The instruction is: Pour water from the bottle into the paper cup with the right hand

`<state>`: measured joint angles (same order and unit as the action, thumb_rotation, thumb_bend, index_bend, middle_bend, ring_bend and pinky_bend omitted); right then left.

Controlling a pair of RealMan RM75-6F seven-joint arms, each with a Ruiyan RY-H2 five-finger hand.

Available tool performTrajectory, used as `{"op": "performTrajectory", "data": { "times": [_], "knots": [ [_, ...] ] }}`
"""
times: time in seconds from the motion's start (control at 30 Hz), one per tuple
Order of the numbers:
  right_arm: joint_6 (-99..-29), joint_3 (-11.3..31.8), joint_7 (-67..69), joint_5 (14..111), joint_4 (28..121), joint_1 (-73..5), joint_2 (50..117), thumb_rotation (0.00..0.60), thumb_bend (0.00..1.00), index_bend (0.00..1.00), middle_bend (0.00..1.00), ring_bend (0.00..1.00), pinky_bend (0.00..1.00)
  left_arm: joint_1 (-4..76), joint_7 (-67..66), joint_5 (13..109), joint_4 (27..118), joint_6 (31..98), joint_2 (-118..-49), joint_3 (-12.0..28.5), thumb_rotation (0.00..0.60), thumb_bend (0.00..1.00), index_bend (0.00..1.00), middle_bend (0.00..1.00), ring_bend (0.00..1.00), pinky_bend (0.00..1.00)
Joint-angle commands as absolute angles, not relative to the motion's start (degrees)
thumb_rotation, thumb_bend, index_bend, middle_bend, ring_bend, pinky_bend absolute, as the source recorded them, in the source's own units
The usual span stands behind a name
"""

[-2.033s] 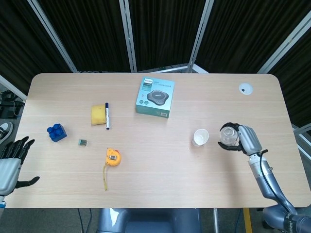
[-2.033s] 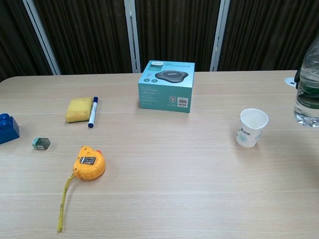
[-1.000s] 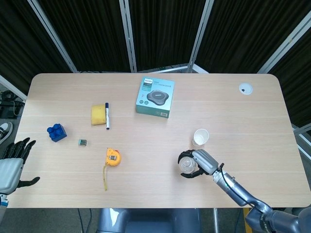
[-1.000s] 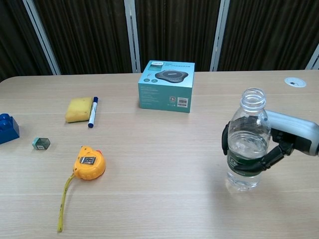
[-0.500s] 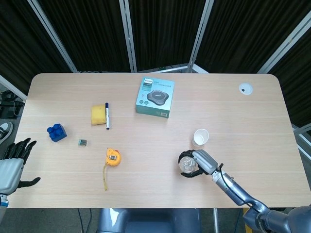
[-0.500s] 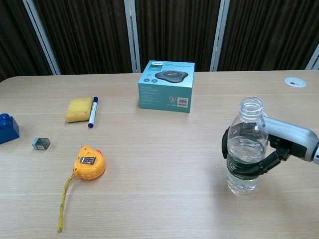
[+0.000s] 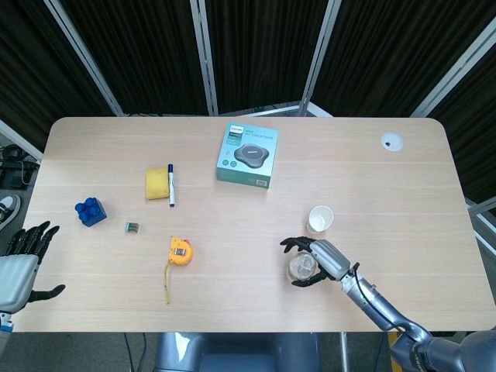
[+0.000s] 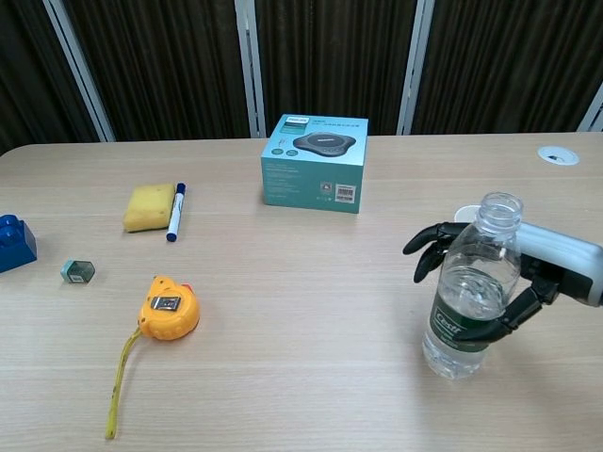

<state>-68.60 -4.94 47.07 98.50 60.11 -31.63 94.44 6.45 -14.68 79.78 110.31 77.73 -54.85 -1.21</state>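
Note:
A clear, uncapped water bottle (image 7: pixel 301 267) stands on the table near the front edge, partly filled and leaning slightly (image 8: pixel 468 292). My right hand (image 7: pixel 322 257) is beside it with fingers spread apart around the bottle (image 8: pixel 528 264); the thumb lies close against the lower side. The white paper cup (image 7: pixel 318 219) stands upright just behind the bottle. In the chest view only a sliver of the cup's rim (image 8: pixel 464 213) shows past the fingers. My left hand (image 7: pixel 19 263) hovers off the table's front left corner, fingers apart, holding nothing.
A teal box (image 7: pixel 248 156) sits at the centre back. A yellow sponge (image 7: pixel 157 183) with a marker (image 7: pixel 171 184), a blue brick (image 7: pixel 91 211), a small grey sharpener (image 7: pixel 132 227) and a yellow tape measure (image 7: pixel 180 253) lie on the left half.
My right hand carried the bottle from the cup's right to its front and set it down. Since half a second ago the fingers have spread off the bottle.

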Motion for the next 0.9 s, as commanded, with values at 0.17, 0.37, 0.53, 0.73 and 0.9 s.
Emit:
{"op": "performTrajectory", "data": {
  "times": [0.17,0.37,0.53,0.73,0.9],
  "knots": [
    [-71.63,-5.41,46.58,98.64,62.56,-30.32,91.87,0.600,0.00,0.06,0.09,0.00,0.01,5.84,-13.57,81.61,110.59,78.92,-54.06,-1.63,0.600,0.00,0.00,0.00,0.00,0.00],
    [-72.59,-7.06,44.30,100.33,65.15,-30.18,87.79,0.600,0.00,0.00,0.00,0.00,0.00,5.20,-13.25,83.51,111.02,79.95,-53.68,-2.28,0.600,0.00,0.00,0.00,0.00,0.00],
    [-72.05,-8.11,41.66,100.00,67.39,-29.57,84.31,0.600,0.00,0.00,0.00,0.00,0.00,4.38,-12.48,85.45,111.45,81.42,-53.06,-2.83,0.600,0.00,0.00,0.00,0.00,0.00],
    [-74.84,-8.55,33.67,99.55,67.88,-26.94,79.88,0.600,0.00,0.00,0.00,0.00,0.00,2.65,-13.88,87.25,111.22,85.99,-53.61,-2.16,0.600,0.00,0.00,0.00,0.00,0.00],
    [-78.63,-8.05,23.70,97.98,65.88,-23.19,76.87,0.600,0.00,0.00,0.00,0.00,0.00,1.76,-13.57,88.54,111.20,87.94,-53.70,-2.09,0.600,0.00,0.00,0.00,0.00,0.00]
  ]
}}
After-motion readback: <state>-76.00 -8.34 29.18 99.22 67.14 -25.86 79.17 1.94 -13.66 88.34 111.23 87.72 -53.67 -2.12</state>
